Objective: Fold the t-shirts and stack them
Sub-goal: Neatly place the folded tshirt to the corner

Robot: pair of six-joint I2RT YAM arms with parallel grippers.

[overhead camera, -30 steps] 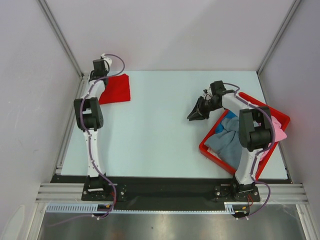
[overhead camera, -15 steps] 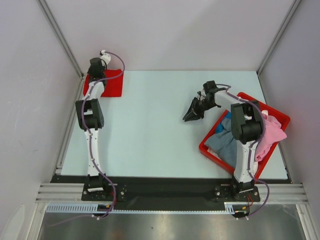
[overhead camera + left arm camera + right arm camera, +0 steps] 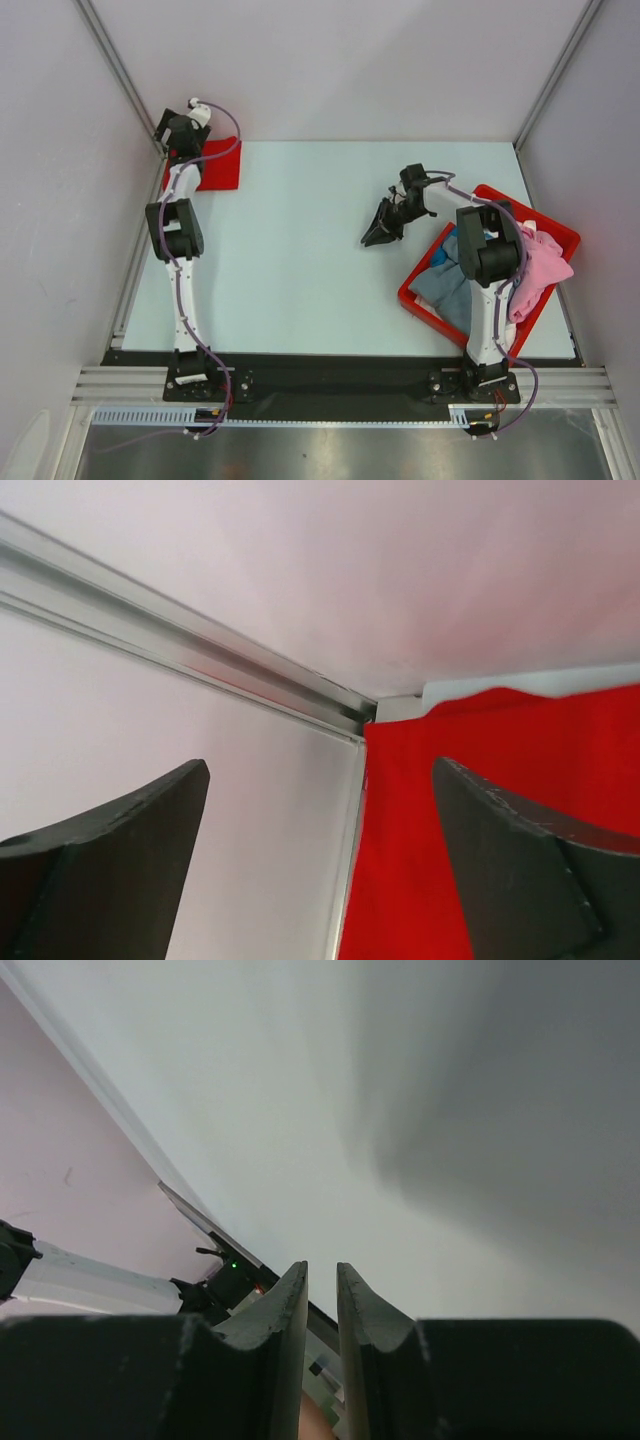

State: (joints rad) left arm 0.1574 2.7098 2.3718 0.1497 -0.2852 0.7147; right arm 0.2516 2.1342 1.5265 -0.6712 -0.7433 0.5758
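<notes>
Top external view: the folded red t-shirt (image 3: 213,166) lay at the surface's (image 3: 300,260) far-left corner. The left pincer (image 3: 320,870) stood wide apart, empty, above it. The right pincer (image 3: 322,1305), nearly closed, held nothing visible beside the red bin (image 3: 560,235).

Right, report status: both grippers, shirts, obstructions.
Left gripper open above folded red shirt. Right gripper nearly closed, empty. Remaining shirts in bin. Nothing blocking.

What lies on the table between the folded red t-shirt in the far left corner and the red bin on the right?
In the top view, only the right gripper hangs over that stretch; between the red t-shirt and the red bin the table is bare.
</notes>
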